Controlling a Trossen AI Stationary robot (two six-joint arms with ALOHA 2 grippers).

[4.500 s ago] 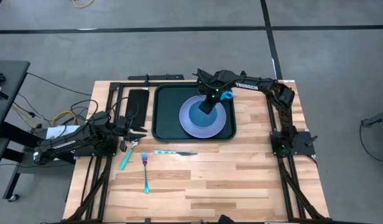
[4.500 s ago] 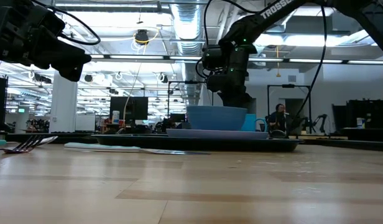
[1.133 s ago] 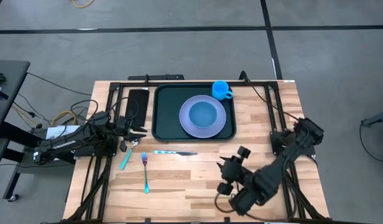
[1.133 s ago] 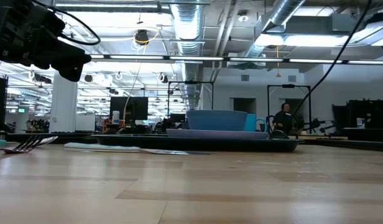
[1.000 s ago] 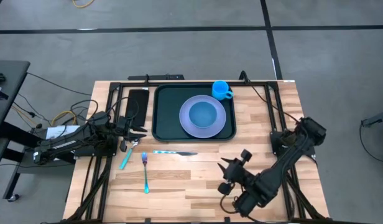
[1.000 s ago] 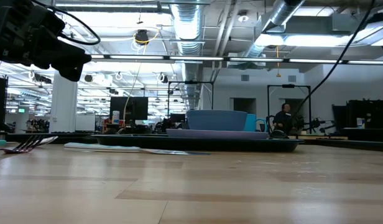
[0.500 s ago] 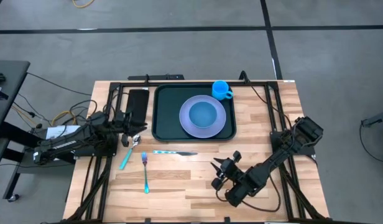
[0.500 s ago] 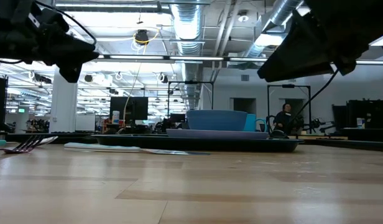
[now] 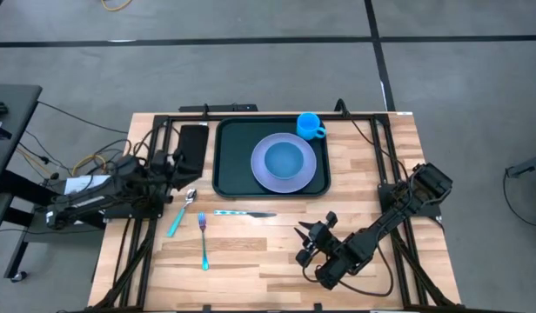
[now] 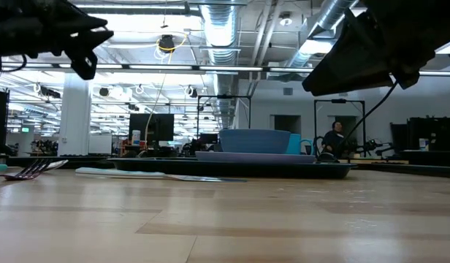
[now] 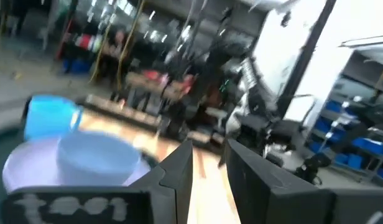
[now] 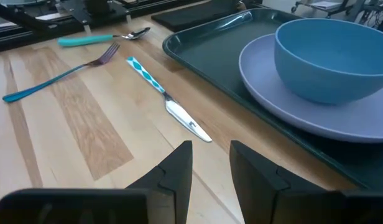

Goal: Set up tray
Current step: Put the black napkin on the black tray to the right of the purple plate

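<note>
Wooden planks in pale butcher-block tones make up the worktop (image 9: 251, 261), which stands on a grey concrete floor (image 9: 251, 69) crossed by dark lines. At the far middle of the worktop lies the dark green tray (image 9: 231, 152), flat, with a lilac plate (image 9: 307, 169) inside it and a blue bowl (image 9: 285, 158) on the plate. A small blue cup (image 9: 309, 125) sits at the tray's far right corner. Just left of the tray lies a narrow black rectangle (image 9: 193, 143).

Near the tray's front edge, a knife (image 9: 242, 213) with a patterned handle lies on the bare wood. A fork (image 9: 203, 239) and a spoon (image 9: 181, 211) with teal handles lie near it to the left.

The left gripper (image 9: 175, 163) hangs above the worktop's left side, beside the black rectangle, its fingers a narrow gap apart and holding nothing. The right gripper (image 9: 304, 243) hovers over the front right part of the worktop, pointing toward the knife, its fingers (image 12: 173, 171) also narrowly parted and holding nothing.

Open wood stretches across the front and the right side. Beyond the worktop is a large workshop with ceiling ducts, strip lights and a seated person (image 10: 331, 139) far off.
</note>
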